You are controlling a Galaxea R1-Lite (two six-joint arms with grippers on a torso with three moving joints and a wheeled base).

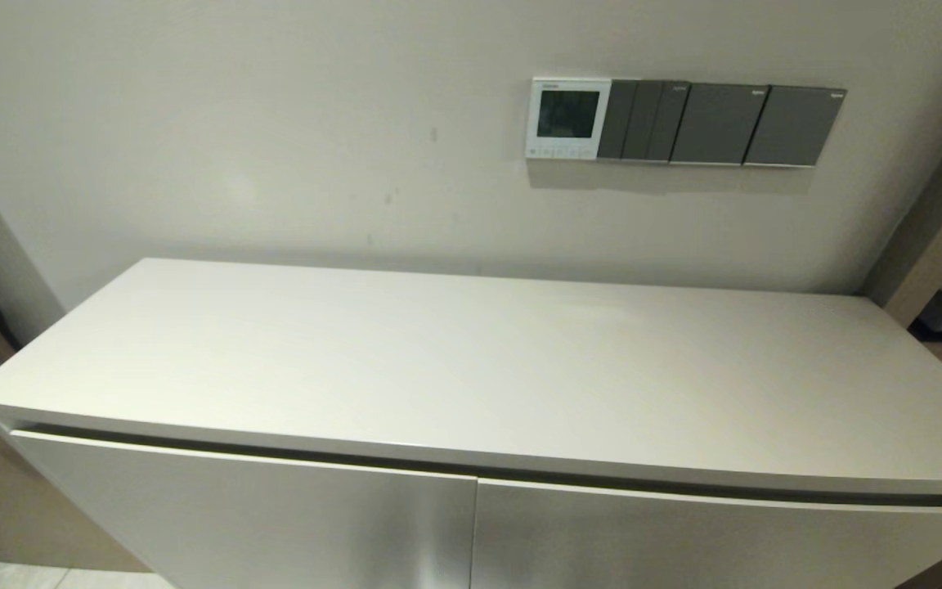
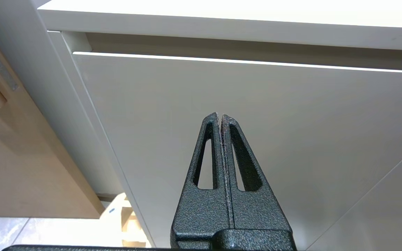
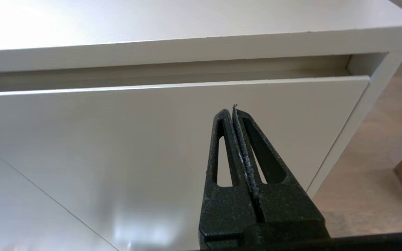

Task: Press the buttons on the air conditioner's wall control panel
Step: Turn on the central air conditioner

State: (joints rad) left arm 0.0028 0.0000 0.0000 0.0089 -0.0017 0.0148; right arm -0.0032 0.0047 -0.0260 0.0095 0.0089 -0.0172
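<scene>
The air conditioner's wall control panel point(image 1: 567, 118) is a small white square with a dark screen, on the wall above the back of a white cabinet. Its row of tiny buttons point(image 1: 559, 151) runs along its bottom edge. Neither arm shows in the head view. My left gripper point(image 2: 220, 115) is shut and empty, low in front of the cabinet's left door. My right gripper point(image 3: 232, 110) is shut and empty, low in front of the cabinet's right door. Both are far below the panel.
Dark grey switch plates point(image 1: 720, 123) sit right of the panel on the wall. The white cabinet top point(image 1: 471, 368) lies between me and the wall. A wooden frame point(image 1: 941, 213) stands at the right, wooden furniture point(image 2: 9, 146) at the left.
</scene>
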